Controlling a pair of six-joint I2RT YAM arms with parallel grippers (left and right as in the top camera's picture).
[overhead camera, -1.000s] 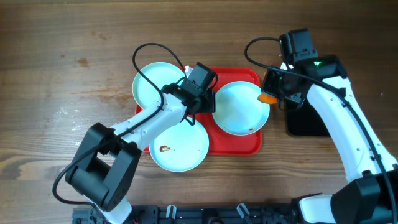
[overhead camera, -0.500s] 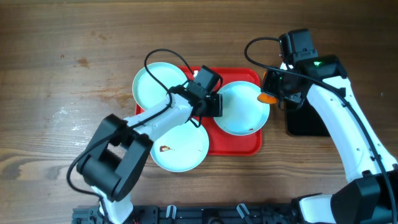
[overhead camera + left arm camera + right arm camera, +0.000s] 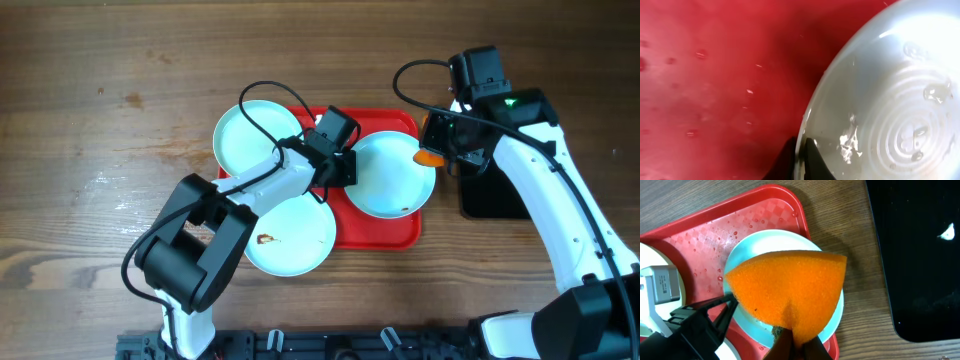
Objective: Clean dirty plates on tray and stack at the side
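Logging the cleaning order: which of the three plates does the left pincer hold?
The rightmost plate, nearest the orange sponge: the left pincer clamps its left rim. The far-left plate and the smeared front plate are ungripped.

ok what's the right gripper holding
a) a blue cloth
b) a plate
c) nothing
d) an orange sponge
d: in the right wrist view the right gripper pinches an orange sponge, held above the plate on the red tray
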